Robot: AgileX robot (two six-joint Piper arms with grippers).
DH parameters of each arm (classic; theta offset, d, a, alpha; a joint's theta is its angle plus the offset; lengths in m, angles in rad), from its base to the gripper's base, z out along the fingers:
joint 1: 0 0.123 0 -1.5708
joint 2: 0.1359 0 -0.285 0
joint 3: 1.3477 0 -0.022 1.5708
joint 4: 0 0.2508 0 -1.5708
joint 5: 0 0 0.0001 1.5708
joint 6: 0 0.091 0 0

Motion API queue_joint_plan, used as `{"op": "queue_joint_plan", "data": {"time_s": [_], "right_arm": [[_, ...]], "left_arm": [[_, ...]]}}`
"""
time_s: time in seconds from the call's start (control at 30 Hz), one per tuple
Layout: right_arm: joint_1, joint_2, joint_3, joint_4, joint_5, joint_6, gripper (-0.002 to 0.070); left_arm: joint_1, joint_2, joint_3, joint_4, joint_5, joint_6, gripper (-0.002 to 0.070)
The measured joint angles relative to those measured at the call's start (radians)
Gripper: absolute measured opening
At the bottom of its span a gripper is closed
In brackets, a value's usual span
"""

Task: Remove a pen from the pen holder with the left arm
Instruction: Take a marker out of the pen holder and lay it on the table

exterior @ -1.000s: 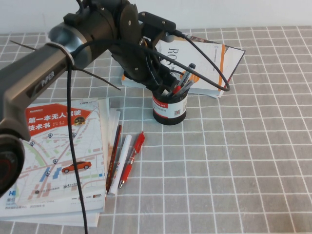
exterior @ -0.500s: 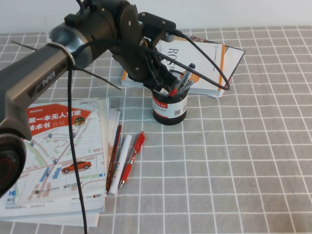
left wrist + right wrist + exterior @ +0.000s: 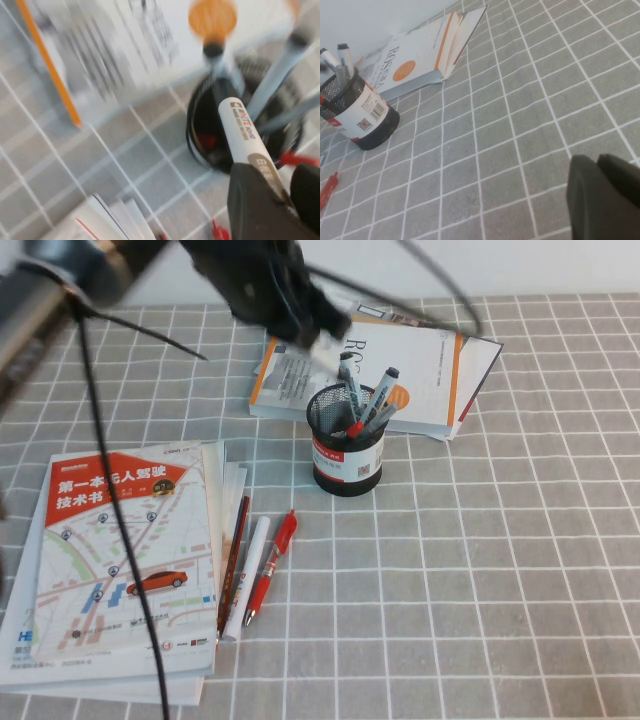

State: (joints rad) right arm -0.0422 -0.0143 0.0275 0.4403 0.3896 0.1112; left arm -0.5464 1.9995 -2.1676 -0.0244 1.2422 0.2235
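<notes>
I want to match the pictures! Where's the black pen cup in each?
High view: pen cup mid-table, left end effector just above.
Left wrist view: behind the white pen the left end effector grips.
Right wrist view: in front of the white book, far from the right end effector.
Shared landmark: that white book's orange dot.

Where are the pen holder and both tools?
pen holder point(image 3: 345, 462): high view, labelled wall.
left tool point(image 3: 275, 175): left wrist view, between fingertips gripping marker point(image 3: 239, 125).
right tool point(image 3: 599, 165): right wrist view, between fingertips, over table point(image 3: 520, 125).
</notes>
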Motion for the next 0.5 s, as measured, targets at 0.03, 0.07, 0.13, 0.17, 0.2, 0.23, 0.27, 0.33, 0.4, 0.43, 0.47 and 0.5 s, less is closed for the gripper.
{"op": "queue_joint_plan", "data": {"time_s": [0.03, 0.07, 0.13, 0.17, 0.2, 0.23, 0.27, 0.33, 0.4, 0.43, 0.47, 0.5], "right_arm": [[0.000, 0.000, 0.000, 0.000, 0.000, 0.000, -0.0012], [0.000, 0.000, 0.000, 0.000, 0.000, 0.000, -0.0013], [0.000, 0.000, 0.000, 0.000, 0.000, 0.000, -0.0013], [0.000, 0.000, 0.000, 0.000, 0.000, 0.000, -0.0013], [0.000, 0.000, 0.000, 0.000, 0.000, 0.000, -0.0013], [0.000, 0.000, 0.000, 0.000, 0.000, 0.000, -0.0013], [0.000, 0.000, 0.000, 0.000, 0.000, 0.000, -0.0013], [0.000, 0.000, 0.000, 0.000, 0.000, 0.000, -0.0013], [0.000, 0.000, 0.000, 0.000, 0.000, 0.000, -0.0013], [0.000, 0.000, 0.000, 0.000, 0.000, 0.000, -0.0013], [0.000, 0.000, 0.000, 0.000, 0.000, 0.000, -0.0013], [0.000, 0.000, 0.000, 0.000, 0.000, 0.000, -0.0013]], "left_arm": [[0.000, -0.018, -0.018, 0.000, 0.004, -0.006, 0.0125], [0.000, -0.042, -0.030, 0.000, 0.004, -0.013, 0.0125], [0.000, -0.094, -0.039, 0.000, 0.008, -0.017, 0.0124], [0.000, -0.124, -0.041, 0.002, 0.013, -0.019, 0.0124], [-0.005, -0.154, -0.044, 0.004, 0.014, -0.024, 0.0124], [-0.009, -0.183, -0.044, 0.005, 0.017, -0.025, 0.0124], [-0.019, -0.204, -0.044, 0.005, 0.018, -0.026, 0.0124], [-0.045, -0.251, -0.044, 0.010, 0.022, -0.028, 0.0124], [-0.078, -0.288, -0.040, 0.017, 0.024, -0.032, 0.0125], [-0.100, -0.305, -0.026, 0.031, 0.024, -0.033, 0.0125], [-0.119, -0.319, -0.009, 0.051, 0.024, -0.034, 0.0125], [-0.144, -0.334, 0.020, 0.075, 0.024, -0.037, 0.0125]]}}
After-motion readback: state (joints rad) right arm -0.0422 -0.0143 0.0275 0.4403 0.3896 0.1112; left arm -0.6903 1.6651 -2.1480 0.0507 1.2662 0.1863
